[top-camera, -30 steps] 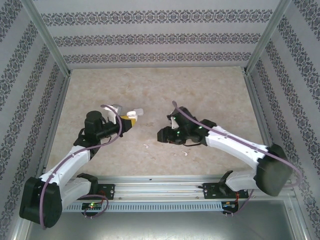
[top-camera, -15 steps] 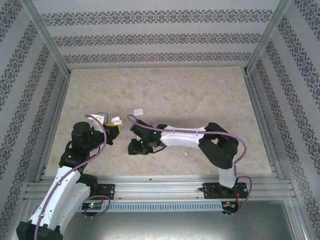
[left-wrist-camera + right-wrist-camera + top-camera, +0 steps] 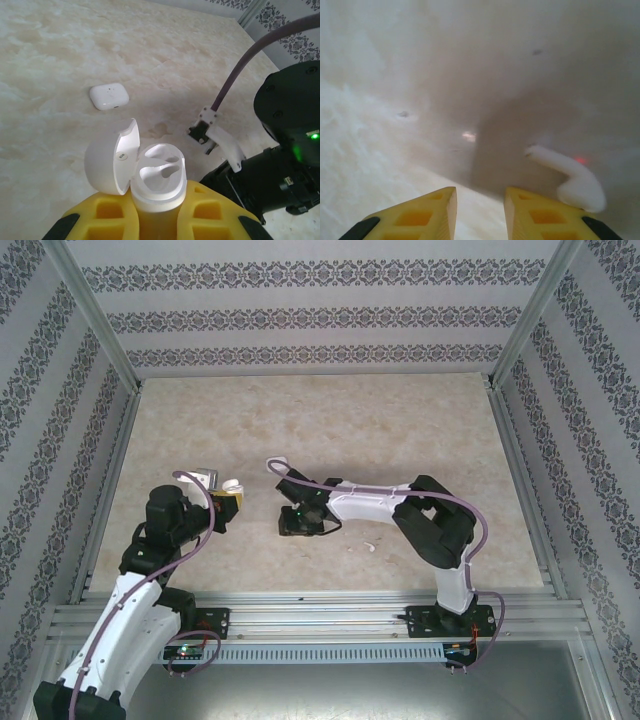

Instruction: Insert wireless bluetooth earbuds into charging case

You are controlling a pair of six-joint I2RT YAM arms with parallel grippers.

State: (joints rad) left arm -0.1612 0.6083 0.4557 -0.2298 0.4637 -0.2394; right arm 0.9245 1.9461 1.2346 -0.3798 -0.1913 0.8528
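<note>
Beige marbled tabletop (image 3: 400,430): open room across far half to patterned walls (image 3: 320,320). Left gripper (image 3: 156,212) pinches open white clamshell charging case (image 3: 150,175). Right gripper (image 3: 480,210), fingers slightly parted, unladen, beside white bean-shaped plastic earbud (image 3: 572,182) lying on tabletop.

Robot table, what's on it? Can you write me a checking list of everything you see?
Surface: beige marbled table.
Job's things: open case, sockets empty, held by the left gripper; closed case lying on the table; earbud beside the right gripper; second earbud loose on the table.
Clutter: nothing seen.
Grippers: left shut on the open case; right open, low over the table.
Cables: purple cable along each arm.
Surroundings: patterned walls, metal frame.
</note>
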